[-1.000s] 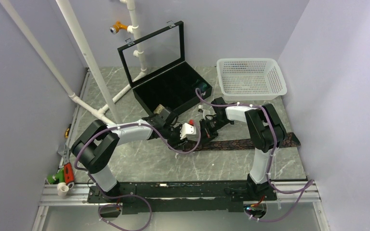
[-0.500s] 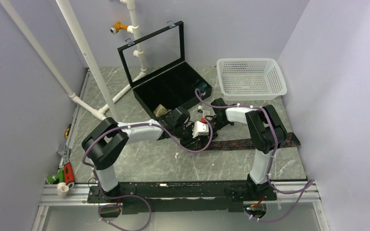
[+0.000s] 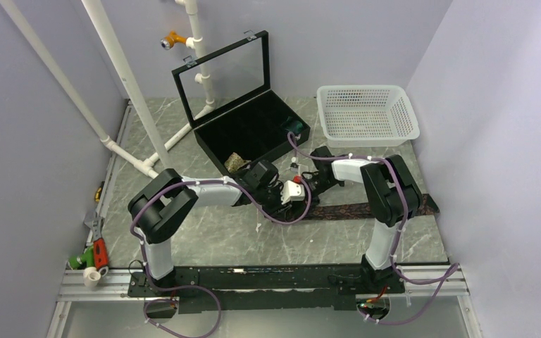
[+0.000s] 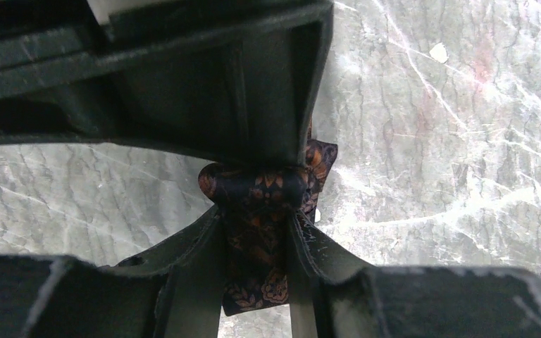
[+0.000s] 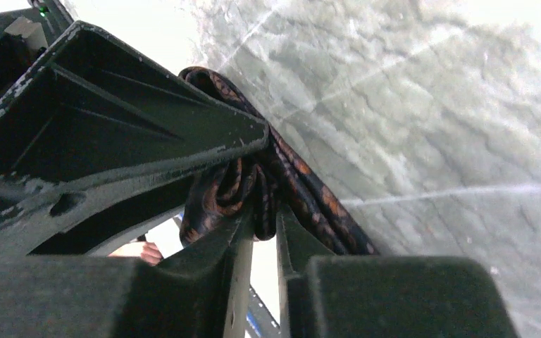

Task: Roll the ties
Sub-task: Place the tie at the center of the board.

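Note:
A dark brown-maroon tie [image 3: 366, 209] with an orange floral pattern lies stretched across the table toward the right edge. Its left end is rolled up where the two grippers meet. My left gripper [image 3: 287, 199] [image 4: 257, 220] is shut on the rolled end [image 4: 257, 190], with the cloth squeezed between both fingers. My right gripper [image 3: 303, 189] [image 5: 262, 220] faces it from the other side. Its fingers stand close together with a fold of the same tie [image 5: 310, 197] pinched between them. A tan speckled roll [image 3: 236, 160] and a teal one [image 3: 296, 127] sit in the black case.
The black case [image 3: 253, 134] stands behind the grippers with its glass lid [image 3: 229, 67] raised. A white mesh basket [image 3: 366, 116] stands at the back right. White pipes [image 3: 123, 77] slant over the left side. Hand tools [image 3: 95, 253] lie at the near left corner.
My left arm has swung right to meet the right gripper, and its fingers have closed in on the rolled end. The right gripper's fingers have eased apart slightly.

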You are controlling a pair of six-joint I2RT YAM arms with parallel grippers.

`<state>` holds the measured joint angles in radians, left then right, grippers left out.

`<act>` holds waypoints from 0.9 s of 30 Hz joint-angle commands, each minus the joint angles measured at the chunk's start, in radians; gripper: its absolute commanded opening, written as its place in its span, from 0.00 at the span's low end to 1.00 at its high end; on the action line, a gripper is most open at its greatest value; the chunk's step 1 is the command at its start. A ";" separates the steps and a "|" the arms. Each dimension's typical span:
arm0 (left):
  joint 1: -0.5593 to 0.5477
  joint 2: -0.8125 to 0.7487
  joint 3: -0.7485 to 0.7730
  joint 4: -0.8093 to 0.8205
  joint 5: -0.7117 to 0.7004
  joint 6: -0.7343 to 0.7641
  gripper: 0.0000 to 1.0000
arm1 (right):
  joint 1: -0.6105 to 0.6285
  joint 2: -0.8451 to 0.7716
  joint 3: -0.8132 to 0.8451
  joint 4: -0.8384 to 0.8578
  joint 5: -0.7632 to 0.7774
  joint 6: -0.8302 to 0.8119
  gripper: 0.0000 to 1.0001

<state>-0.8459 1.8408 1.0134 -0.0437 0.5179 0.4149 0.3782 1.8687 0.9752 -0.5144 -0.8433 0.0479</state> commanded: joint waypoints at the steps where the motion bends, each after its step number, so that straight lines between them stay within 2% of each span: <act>1: -0.007 0.011 -0.035 -0.086 -0.047 0.052 0.37 | -0.038 -0.076 0.023 -0.107 -0.022 -0.025 0.26; 8: -0.010 -0.001 -0.027 -0.095 -0.066 0.053 0.38 | -0.090 -0.104 0.056 -0.189 -0.078 -0.027 0.46; 12: -0.014 0.006 -0.017 -0.099 -0.074 0.050 0.38 | -0.089 -0.105 0.065 -0.160 -0.135 0.037 0.56; 17: -0.022 0.008 -0.010 -0.099 -0.085 0.046 0.39 | -0.078 -0.042 0.078 -0.120 -0.170 0.075 0.55; 19: -0.024 0.007 -0.010 -0.098 -0.087 0.044 0.39 | -0.066 -0.014 0.097 -0.123 -0.166 0.074 0.51; 21: -0.026 0.007 -0.011 -0.096 -0.089 0.042 0.40 | -0.061 0.012 0.108 -0.126 -0.148 0.068 0.41; 23: -0.026 0.005 -0.011 -0.094 -0.093 0.041 0.41 | -0.060 0.036 0.117 -0.137 -0.119 0.058 0.27; 24: -0.026 0.004 -0.011 -0.093 -0.093 0.041 0.42 | -0.061 0.044 0.121 -0.143 -0.108 0.047 0.16; 26: -0.026 0.000 -0.009 -0.091 -0.092 0.044 0.45 | -0.061 0.052 0.127 -0.153 -0.107 0.035 0.03; 27: -0.026 -0.002 -0.007 -0.091 -0.094 0.043 0.47 | -0.060 0.052 0.128 -0.158 -0.110 0.030 0.00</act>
<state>-0.8650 1.8305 1.0103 -0.0525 0.4770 0.4488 0.3153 1.9099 1.0664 -0.6533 -0.9615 0.1028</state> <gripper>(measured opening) 0.438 0.066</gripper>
